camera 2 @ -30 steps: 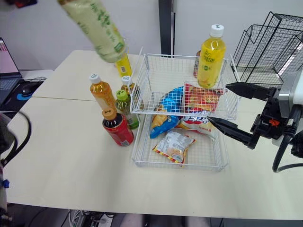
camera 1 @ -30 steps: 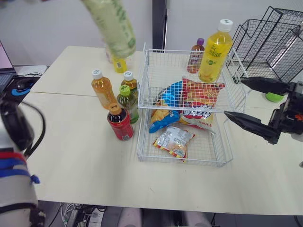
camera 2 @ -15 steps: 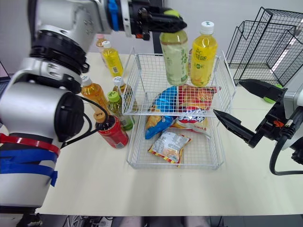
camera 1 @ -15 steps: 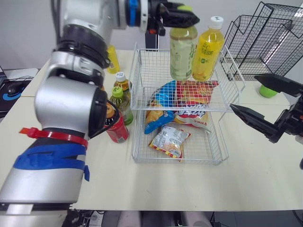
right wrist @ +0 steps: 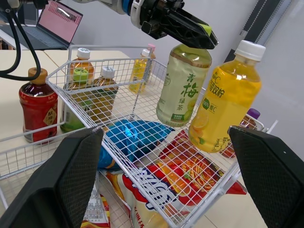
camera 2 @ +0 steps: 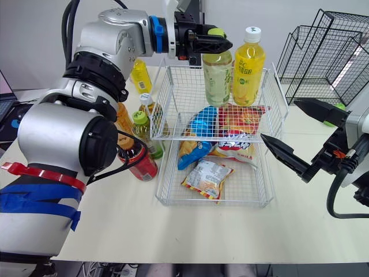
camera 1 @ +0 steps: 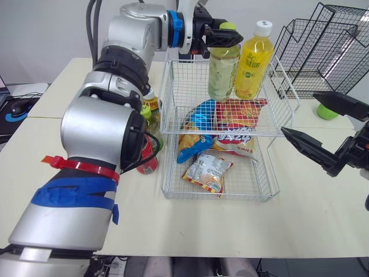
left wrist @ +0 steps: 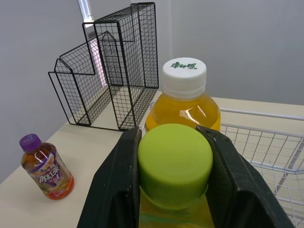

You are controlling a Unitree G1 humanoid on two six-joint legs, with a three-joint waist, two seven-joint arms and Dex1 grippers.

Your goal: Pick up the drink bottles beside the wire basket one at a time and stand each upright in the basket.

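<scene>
Green-capped tea bottle (camera 1: 222, 75) is pinched at the cap by the left hand (camera 1: 229, 36), and dropping it onto the upper basket's wire floor could tip it into the yellow bottle (camera 1: 252, 63).

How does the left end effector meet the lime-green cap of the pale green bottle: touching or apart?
Touching. Left wrist view: the left end effector has black fingers flush against both sides of the lime-green cap.

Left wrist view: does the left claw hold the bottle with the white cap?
No, the left claw is shut on the green-capped bottle; the white-capped yellow bottle stands free beyond it.
</scene>
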